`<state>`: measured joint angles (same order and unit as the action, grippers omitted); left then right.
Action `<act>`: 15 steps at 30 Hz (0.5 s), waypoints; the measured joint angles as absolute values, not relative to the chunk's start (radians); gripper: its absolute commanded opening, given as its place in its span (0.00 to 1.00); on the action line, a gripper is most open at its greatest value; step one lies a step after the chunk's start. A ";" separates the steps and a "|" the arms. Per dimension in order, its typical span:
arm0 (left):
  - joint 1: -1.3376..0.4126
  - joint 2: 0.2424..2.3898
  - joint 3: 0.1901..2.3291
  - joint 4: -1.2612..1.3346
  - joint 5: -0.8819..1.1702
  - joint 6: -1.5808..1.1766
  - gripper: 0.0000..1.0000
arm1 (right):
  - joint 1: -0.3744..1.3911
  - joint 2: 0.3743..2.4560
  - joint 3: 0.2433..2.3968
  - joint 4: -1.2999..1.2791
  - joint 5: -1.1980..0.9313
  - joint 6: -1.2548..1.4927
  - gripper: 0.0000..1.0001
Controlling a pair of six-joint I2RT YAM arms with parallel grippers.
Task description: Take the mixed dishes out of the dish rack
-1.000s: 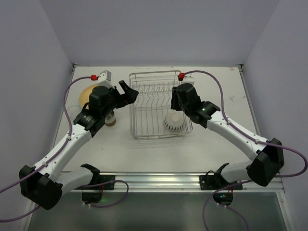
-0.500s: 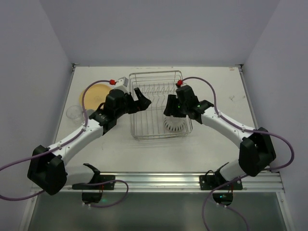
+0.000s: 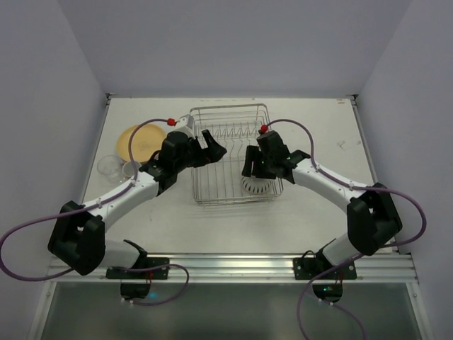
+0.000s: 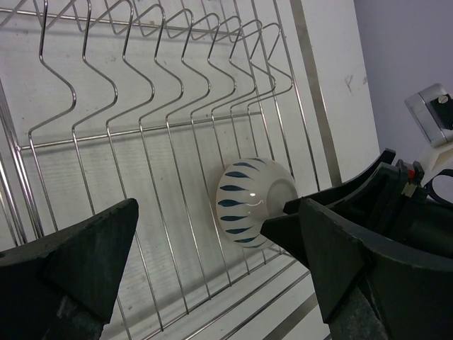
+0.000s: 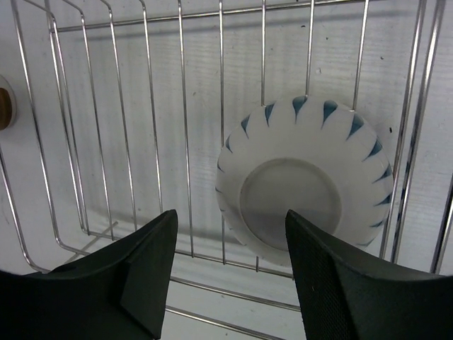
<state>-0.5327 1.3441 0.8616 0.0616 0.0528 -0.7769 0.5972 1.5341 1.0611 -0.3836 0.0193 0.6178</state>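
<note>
The silver wire dish rack (image 3: 228, 108) stands mid-table. A white ribbed bowl (image 3: 257, 187) with blue marks lies upside down in its near right corner, also seen in the left wrist view (image 4: 249, 202) and the right wrist view (image 5: 304, 191). My right gripper (image 3: 255, 168) hovers just above this bowl, open, with its fingers (image 5: 134, 276) short of the bowl's base and nothing between them. My left gripper (image 3: 214, 146) hangs open over the rack's left half, pointing toward the bowl, empty. A yellow-orange plate (image 3: 133, 140) and a clear glass (image 3: 107, 166) sit on the table to the left.
Upright plate-slot prongs (image 4: 113, 85) run along the rack's far half, with no plates in them. The right arm's wrist (image 4: 425, 212) shows at the right edge of the left wrist view. A brown rim (image 5: 3, 108) peeks in beyond the rack's wires.
The left arm swung further inward over the rack. The left gripper moved from the edge of the rack to over its left half. The right gripper came down over the bowl and opened.
</note>
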 measured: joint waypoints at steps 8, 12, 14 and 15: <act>-0.533 1.364 0.850 0.081 0.059 -0.791 1.00 | 0.597 1.510 1.054 -0.418 0.075 0.613 0.66; -0.533 1.365 0.837 0.097 0.065 -0.794 1.00 | 0.598 1.496 1.052 -0.438 0.107 0.601 0.72; -0.533 1.367 0.835 0.099 0.072 -0.794 1.00 | 0.598 1.490 1.052 -0.450 0.123 0.595 0.83; -0.535 1.367 0.835 0.104 0.075 -0.794 1.00 | 0.599 1.489 1.052 -0.455 0.129 0.588 0.84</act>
